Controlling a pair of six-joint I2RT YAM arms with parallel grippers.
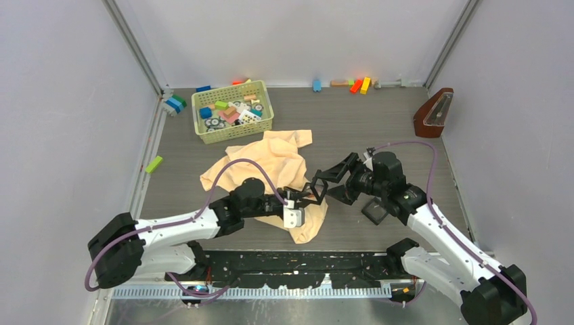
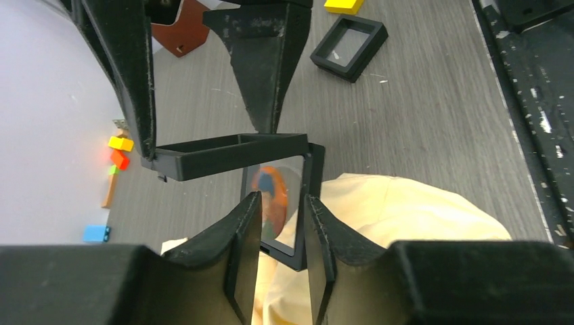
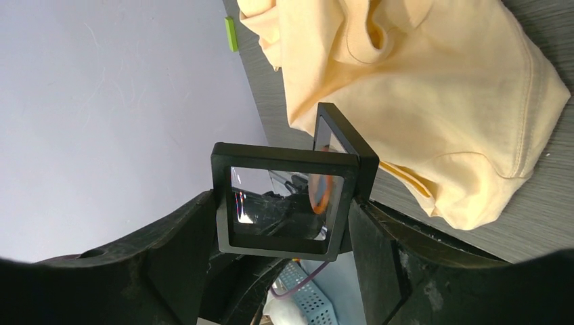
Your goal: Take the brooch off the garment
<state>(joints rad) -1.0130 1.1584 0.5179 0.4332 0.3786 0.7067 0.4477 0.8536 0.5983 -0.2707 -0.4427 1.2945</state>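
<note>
Opening left fingers (image 2: 252,227), clamping right fingers (image 3: 193,250) on one opened black frame (image 3: 284,154) above the right edge of the garment (image 1: 271,162). Open grey table (image 1: 379,128) beyond, walled round.

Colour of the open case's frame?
Black, with clear film panels; the case shows best in the right wrist view.

The garment (image 1: 274,162): plain pale peach, unpatterned. The table (image 1: 379,122) under it: dark grey wood-grain. The frame case (image 2: 223,154), above the garment's right edge: black rims, clear panes, orange-and-blue blotch showing through. My left gripper (image 2: 283,203): matt black. The basket (image 1: 233,137) beyond the garment: pale green, with blocks (image 1: 230,112) of mixed colours inside.
</note>
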